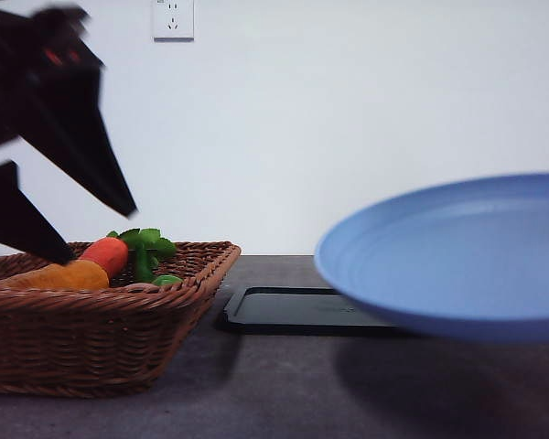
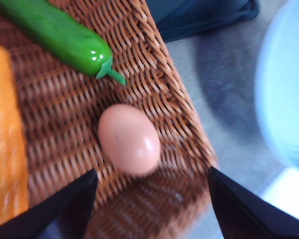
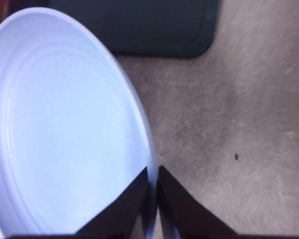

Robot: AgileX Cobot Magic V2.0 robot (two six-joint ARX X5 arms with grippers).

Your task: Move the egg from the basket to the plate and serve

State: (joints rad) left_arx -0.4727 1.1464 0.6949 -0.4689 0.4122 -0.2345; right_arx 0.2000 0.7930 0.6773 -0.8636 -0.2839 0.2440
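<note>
Left tool (image 2: 152, 199), jaws spread wide, hangs just over the egg (image 2: 129, 139) in the basket (image 2: 164, 74) corner, egg centred between fingers w/ long axis skewed; right tool (image 3: 153, 199) pinches plate (image 3: 55, 124) rim.

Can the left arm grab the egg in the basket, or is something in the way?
Probably yes. The left gripper is open right above the egg, which lies on the basket floor with nothing on top. The green vegetable and orange one lie apart from it.
</note>
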